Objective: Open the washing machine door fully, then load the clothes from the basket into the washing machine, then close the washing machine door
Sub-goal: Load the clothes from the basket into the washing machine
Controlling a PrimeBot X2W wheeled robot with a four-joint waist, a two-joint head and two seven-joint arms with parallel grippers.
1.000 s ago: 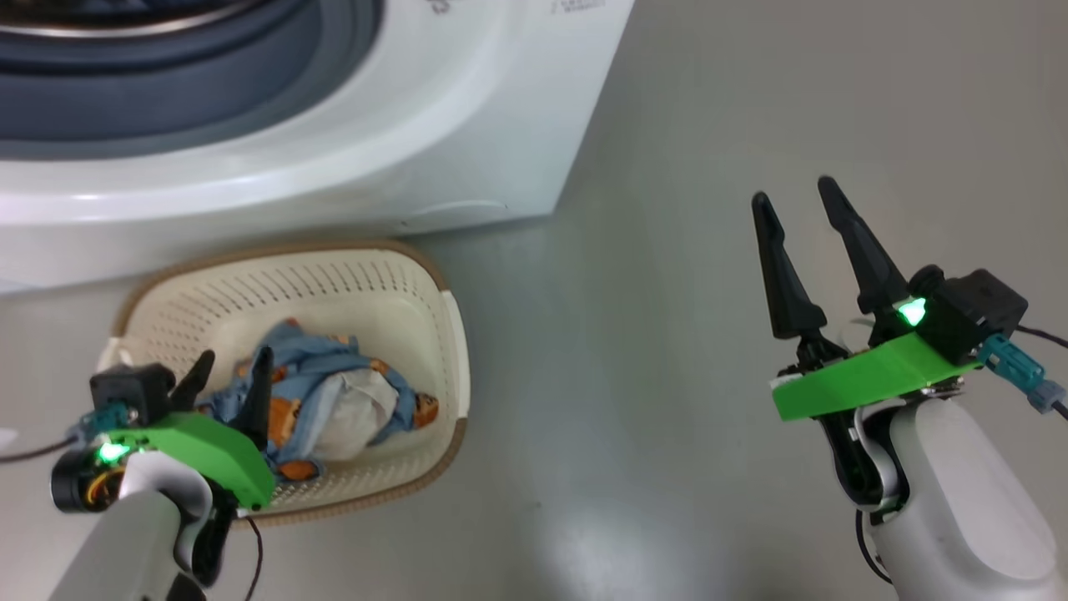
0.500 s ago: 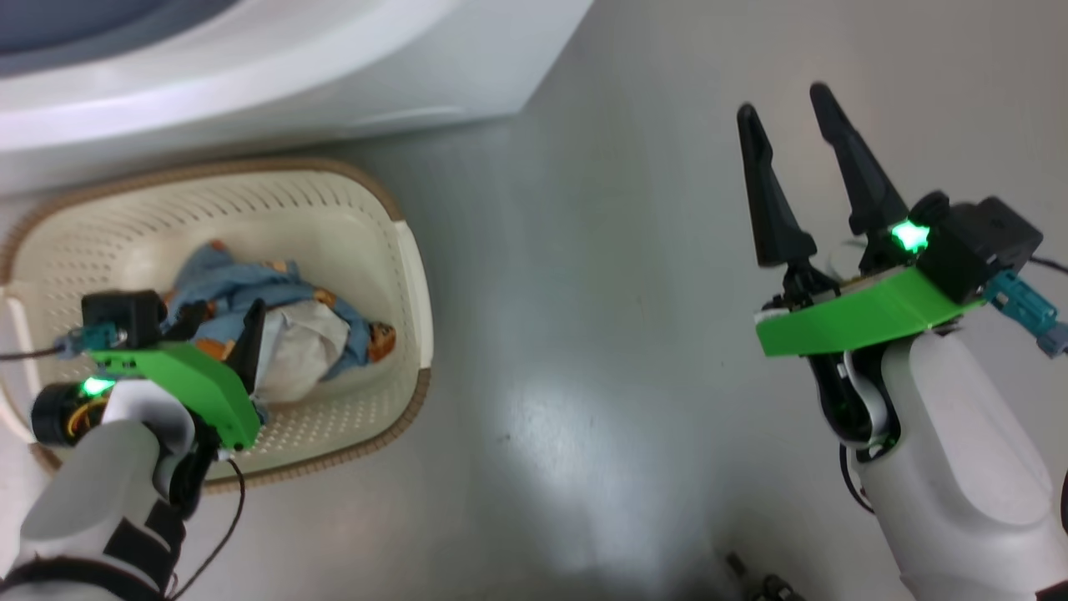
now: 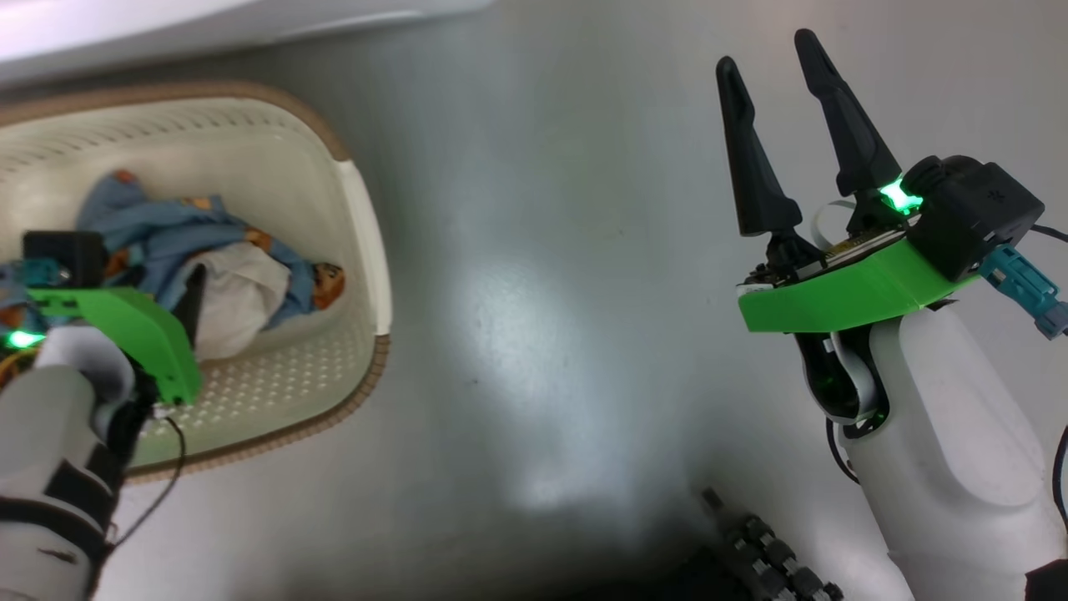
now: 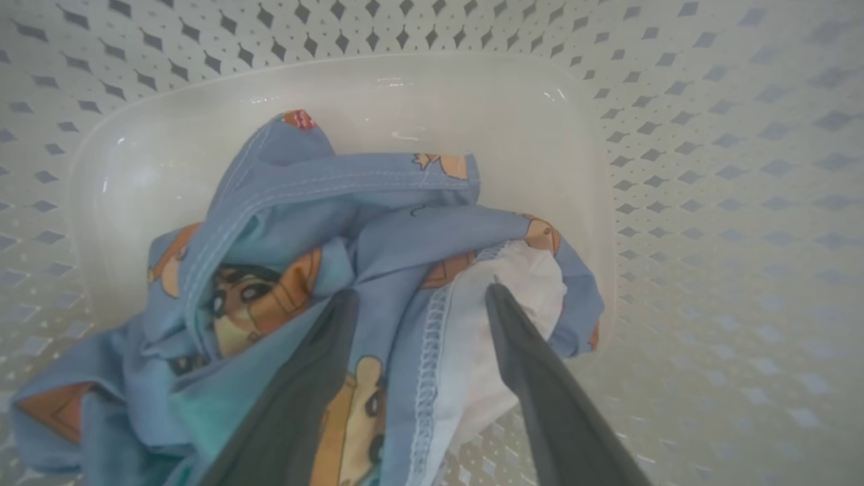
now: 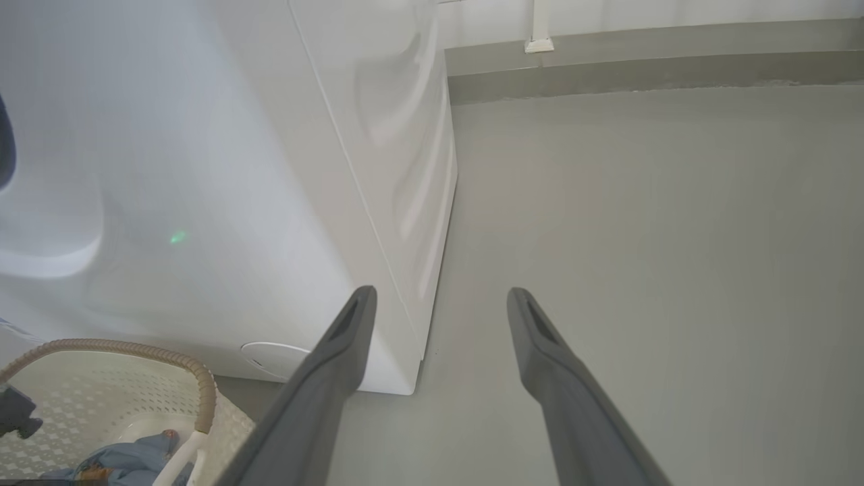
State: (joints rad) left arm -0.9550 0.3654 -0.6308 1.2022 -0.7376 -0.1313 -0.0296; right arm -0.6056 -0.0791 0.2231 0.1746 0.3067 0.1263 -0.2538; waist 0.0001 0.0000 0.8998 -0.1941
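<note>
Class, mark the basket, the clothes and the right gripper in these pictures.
the basket (image 3: 371,250): head view, on its cream side rim.
the clothes (image 4: 405,196): left wrist view, on a blue fold mid-heap.
the right gripper (image 3: 765,52): head view, midway between its fingertips.

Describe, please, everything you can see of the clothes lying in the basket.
The clothes are a crumpled bundle of soft light-blue fabric printed with orange-brown bear figures and a small red motif, with pale stitched seams and a whitish inner side turned out at one end. The bundle lies loose on the floor of the basket. The left gripper stands open over it, its dark fingers straddling a fold beside the white patch; they are still above the cloth, not yet touching it.
</note>
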